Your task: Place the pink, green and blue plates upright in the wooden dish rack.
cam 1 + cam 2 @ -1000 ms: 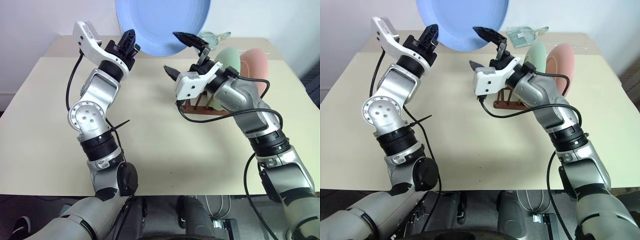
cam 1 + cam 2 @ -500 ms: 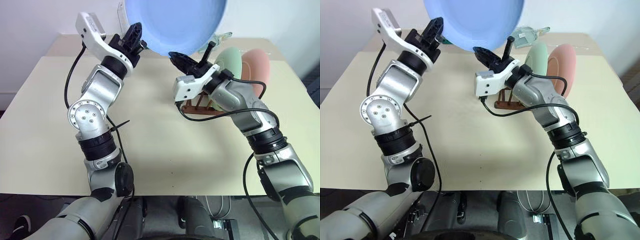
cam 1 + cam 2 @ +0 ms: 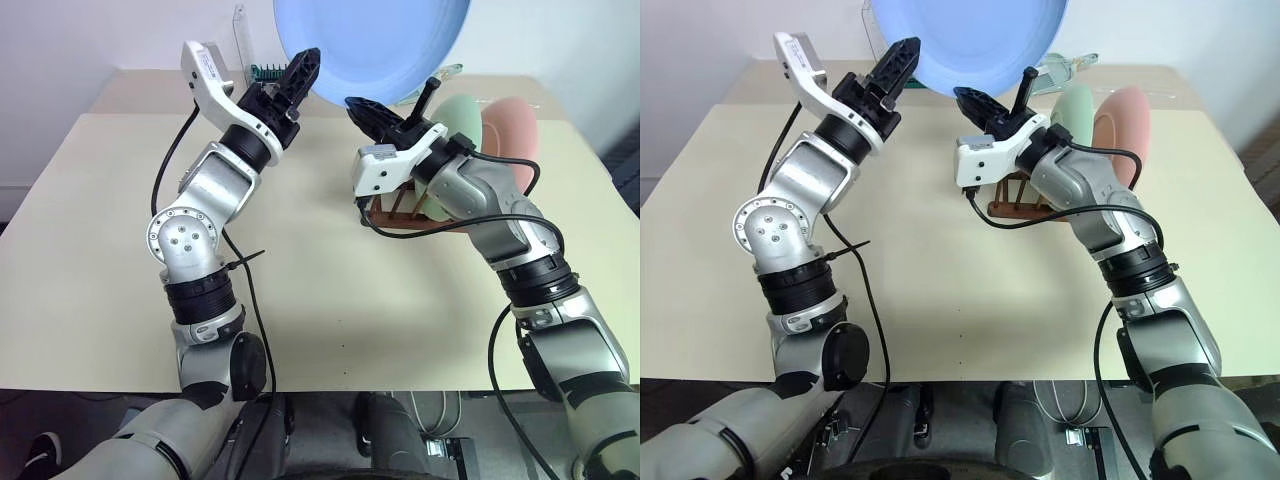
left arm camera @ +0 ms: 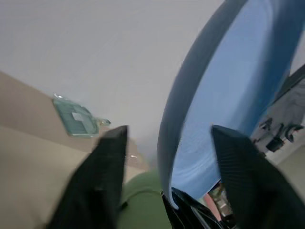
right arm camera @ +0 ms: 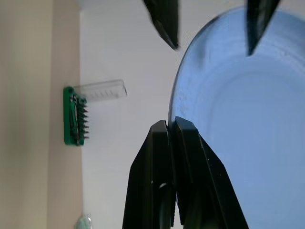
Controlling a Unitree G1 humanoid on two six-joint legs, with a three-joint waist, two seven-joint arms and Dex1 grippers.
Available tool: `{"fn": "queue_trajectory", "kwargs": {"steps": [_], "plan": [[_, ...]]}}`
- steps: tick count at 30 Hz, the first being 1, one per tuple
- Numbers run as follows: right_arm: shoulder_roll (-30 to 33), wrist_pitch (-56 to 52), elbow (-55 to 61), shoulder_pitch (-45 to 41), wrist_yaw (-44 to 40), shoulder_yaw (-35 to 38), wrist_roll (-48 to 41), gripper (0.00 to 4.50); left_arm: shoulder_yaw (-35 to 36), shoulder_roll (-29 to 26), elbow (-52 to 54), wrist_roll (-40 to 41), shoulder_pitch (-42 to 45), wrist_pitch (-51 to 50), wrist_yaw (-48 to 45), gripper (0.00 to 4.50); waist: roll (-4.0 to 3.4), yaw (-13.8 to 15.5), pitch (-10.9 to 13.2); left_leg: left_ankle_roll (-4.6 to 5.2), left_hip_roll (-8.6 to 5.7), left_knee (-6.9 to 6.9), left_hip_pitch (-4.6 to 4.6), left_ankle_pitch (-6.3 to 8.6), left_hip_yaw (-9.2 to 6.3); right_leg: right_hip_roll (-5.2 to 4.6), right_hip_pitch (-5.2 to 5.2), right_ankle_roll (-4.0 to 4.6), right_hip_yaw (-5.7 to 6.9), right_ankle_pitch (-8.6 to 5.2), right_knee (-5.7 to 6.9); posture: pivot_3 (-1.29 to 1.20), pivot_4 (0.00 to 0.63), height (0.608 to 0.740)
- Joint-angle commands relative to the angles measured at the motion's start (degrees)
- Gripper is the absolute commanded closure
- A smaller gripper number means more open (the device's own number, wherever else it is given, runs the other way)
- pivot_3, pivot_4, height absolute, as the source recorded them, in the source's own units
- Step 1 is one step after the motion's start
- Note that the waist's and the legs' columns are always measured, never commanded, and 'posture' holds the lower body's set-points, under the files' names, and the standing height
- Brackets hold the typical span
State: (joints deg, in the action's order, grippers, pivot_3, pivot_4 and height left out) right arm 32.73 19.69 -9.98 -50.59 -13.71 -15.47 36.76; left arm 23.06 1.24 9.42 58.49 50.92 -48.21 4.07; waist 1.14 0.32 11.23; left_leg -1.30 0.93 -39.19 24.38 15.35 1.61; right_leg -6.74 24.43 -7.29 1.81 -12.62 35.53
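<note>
Handoff: a second ago the left gripper [image 3: 300, 72] was pinching the blue plate [image 3: 380, 40] and the right gripper [image 3: 395, 105] stood spread wide; now it's flipped, the right one is clamped on the plate's lower rim and the left one's fingers have sprung apart, one on each side of the rim (not gripping it anymore).
Blue plate: held up in the air on edge, above the far side of the table [image 3: 90, 250], its top cut off by the frame; it sits further right than before.
Other plates: the green plate [image 3: 462, 125] and pink plate [image 3: 515, 135] stand upright side by side in the wooden dish rack [image 3: 400, 215], pink at the right.
Rack: small, dark brown, thin pegs, partly hidden behind the right arm.
Arms: both reach up and forward, tips angled toward each other at the plate.
Background: green bit case [image 5: 76, 116] at the table's far edge.
</note>
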Motion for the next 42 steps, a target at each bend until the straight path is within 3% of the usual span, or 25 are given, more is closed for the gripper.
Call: {"fn": "queue_trajectory", "kwargs": {"steps": [1, 8, 13, 17, 20, 26, 31, 35, 42], "plan": [[0.64, 0.07, 1.52, -1.93, 0.46, 2.45, -1.21, 4.50, -0.04, -1.90, 2.01, 3.70, -0.06, 1.29, -2.55, 0.03, 0.00, -0.05, 0.00, 0.00, 0.00, 0.00, 0.00, 0.00, 0.00, 0.00, 0.00, 0.00, 0.00, 0.00, -0.01, 0.00, 0.150, 0.724], [0.16, -0.39, 0.88, -3.19, 1.02, 4.77, -4.38, 4.50, 2.08, -9.23, 2.65, 12.28, -2.91, 0.79, -9.50, 0.03, 0.00, -0.21, 0.00, 0.00, 0.00, 0.00, 0.00, 0.00, -0.01, 0.00, 0.00, 0.00, 0.00, 0.00, -0.02, 0.00, 0.150, 0.724], [-2.51, -1.64, 4.13, -7.10, -4.35, 8.91, -18.22, 4.50, 0.90, -20.92, -0.72, 8.25, -2.94, 1.27, -18.63, 0.03, -0.02, -0.55, 0.01, 0.00, 0.00, 0.02, -0.01, 0.00, 0.00, 0.00, 0.00, 0.00, 0.00, 0.00, -0.04, 0.00, 0.150, 0.724], [-9.83, -14.32, 8.83, -8.70, -11.41, 15.86, -42.18, 4.50, -1.81, -32.27, -3.08, 0.40, -5.77, 5.01, -32.24, 0.03, -0.06, -1.35, -0.01, 0.00, 0.03, 0.10, -0.01, 0.00, -0.02, 0.02, 0.00, 0.00, 0.03, 0.00, -0.04, 0.00, 0.150, 0.724], [-14.89, -29.18, 14.60, -8.56, -13.65, 22.28, -63.60, 4.50, -3.00, -36.86, -5.86, -2.47, -7.31, 6.86, -39.78, 0.03, -0.10, -1.33, 0.00, 0.00, 0.06, 0.12, -0.02, 0.00, -0.01, 0.04, -0.02, 0.00, 0.06, 0.00, 0.13, 0.00, 0.150, 0.724], [-16.30, -53.30, 17.73, -9.38, -4.66, 34.67, -98.78, 4.50, -4.53, -38.20, -8.96, -7.20, -9.01, 10.92, -46.87, 0.03, -0.09, -0.55, 0.00, 0.33, 0.04, 0.05, 0.01, 0.19, -0.04, 0.00, -0.07, 0.01, 0.09, 0.00, 0.15, 0.00, 0.150, 0.724], [-12.75, -67.45, 18.53, -5.52, 4.45, 37.58, -120.11, 4.50, -6.10, -39.28, -3.57, -9.67, -13.89, 16.36, -57.29, 0.03, -0.12, -1.22, 0.01, 0.35, 0.06, 0.11, 0.00, 0.20, -0.02, 0.01, -0.02, 0.02, 0.09, -0.01, 0.18, 0.00, 0.150, 0.724], [-11.41, -68.70, 18.53, -2.75, 9.92, 38.73, -128.11, 4.50, -6.18, -40.58, -1.57, -9.28, -16.42, 16.27, -61.59, 0.03, -0.16, -1.35, 0.04, 0.39, 0.08, 0.13, 0.01, 0.22, 0.03, 0.02, 0.10, 0.03, 0.04, -0.01, 0.27, 0.00, 0.150, 0.724], [-11.67, -65.83, 17.07, 1.72, 11.03, 38.66, -127.96, 4.50, -7.46, -40.66, -1.23, -10.42, -16.87, 16.08, -61.69, 0.03, -0.15, -0.95, 0.03, 0.46, 0.06, 0.04, 0.03, 0.26, 0.02, 0.00, 0.07, 0.02, 0.02, -0.01, 0.29, 0.00, 0.150, 0.724]]}}
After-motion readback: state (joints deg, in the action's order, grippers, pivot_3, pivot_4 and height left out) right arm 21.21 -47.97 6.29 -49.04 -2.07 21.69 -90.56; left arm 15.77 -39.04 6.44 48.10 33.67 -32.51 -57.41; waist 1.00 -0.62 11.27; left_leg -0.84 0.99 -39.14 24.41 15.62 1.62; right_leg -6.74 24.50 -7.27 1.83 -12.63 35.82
